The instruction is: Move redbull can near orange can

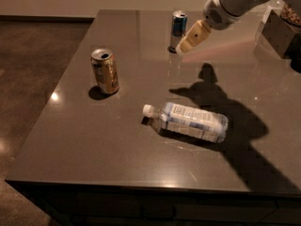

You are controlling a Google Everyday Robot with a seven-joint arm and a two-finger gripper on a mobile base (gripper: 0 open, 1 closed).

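Note:
The redbull can (178,28) is slim, blue and silver, and stands upright at the back middle of the dark table (117,140). The orange can (105,71) is wider, orange-gold with a silver top, and stands upright at the left. My gripper (185,45) comes in from the upper right on a white arm. Its cream-coloured tip is just right of the redbull can, at the can's lower part, overlapping it in view. I cannot tell whether it touches the can.
A clear plastic water bottle (188,121) with a white cap lies on its side in the middle of the table. A dark box (281,29) stands at the back right. The table's left and front edges drop to a brown floor.

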